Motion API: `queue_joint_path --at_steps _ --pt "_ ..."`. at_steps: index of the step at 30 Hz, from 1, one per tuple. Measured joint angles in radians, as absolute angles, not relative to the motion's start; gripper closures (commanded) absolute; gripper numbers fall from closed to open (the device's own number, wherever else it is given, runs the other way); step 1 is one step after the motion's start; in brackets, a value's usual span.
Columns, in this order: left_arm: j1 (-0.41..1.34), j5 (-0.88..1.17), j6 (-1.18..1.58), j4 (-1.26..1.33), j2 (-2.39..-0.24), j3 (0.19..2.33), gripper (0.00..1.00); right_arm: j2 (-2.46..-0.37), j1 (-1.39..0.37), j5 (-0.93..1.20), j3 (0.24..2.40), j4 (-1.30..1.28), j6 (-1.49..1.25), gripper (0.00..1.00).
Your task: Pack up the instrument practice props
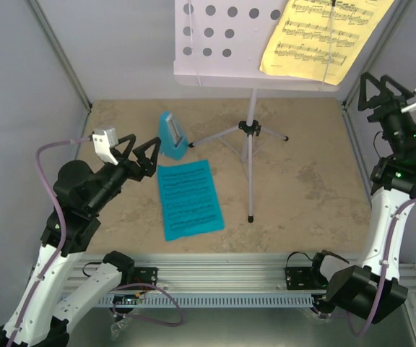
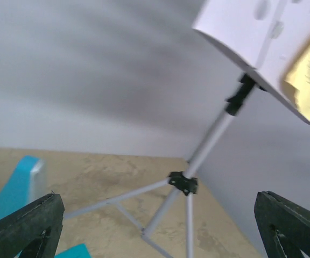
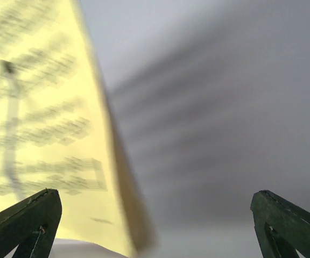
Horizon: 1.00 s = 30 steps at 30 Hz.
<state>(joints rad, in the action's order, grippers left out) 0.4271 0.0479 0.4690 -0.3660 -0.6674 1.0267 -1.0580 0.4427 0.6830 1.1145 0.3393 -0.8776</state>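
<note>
Stand (image 1: 219,66) upright at top centre of the overhead view, tripod feet on bench (image 1: 302,181); yellow sheet (image 1: 323,36) rests on its desk, upper right. Metronome (image 1: 172,136) stands left of the tripod legs, cyan sheet (image 1: 188,199) flat on bench just below it in frame. Left tool (image 1: 141,153) jaws wide apart, empty, hovering beside metronome, left of centre. Right tool (image 1: 378,90) likewise spread, holding nothing, raised at right edge near yellow sheet.

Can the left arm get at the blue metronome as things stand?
Likely yes. The left gripper hovers just left of the metronome, fingers spread open and empty, with nothing between them. The music stand has its legs on the metronome's far side, out of the way.
</note>
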Motion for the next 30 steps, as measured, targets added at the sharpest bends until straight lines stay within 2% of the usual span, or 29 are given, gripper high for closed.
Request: queue_joint_path --at_steps 7,12,17,23,30 --pt "0.427 0.236 0.373 -0.353 -0.692 1.039 0.01 -1.100 0.444 0.804 1.301 0.495 -0.935 0.02" --pt "0.427 0.329 0.350 -0.348 -0.706 1.031 0.01 -1.209 0.443 0.888 1.519 0.455 -0.915 0.12" --pt "0.427 0.475 0.344 -0.318 -0.709 1.008 0.01 -1.329 0.442 0.944 1.658 0.354 -0.902 0.16" --pt "0.427 0.564 0.337 -0.307 -0.721 1.007 0.01 -1.454 0.413 0.986 1.790 0.241 -0.881 0.33" --pt "0.427 0.601 0.337 -0.306 -0.728 1.007 0.01 -1.470 0.371 1.014 1.813 0.198 -0.847 0.53"
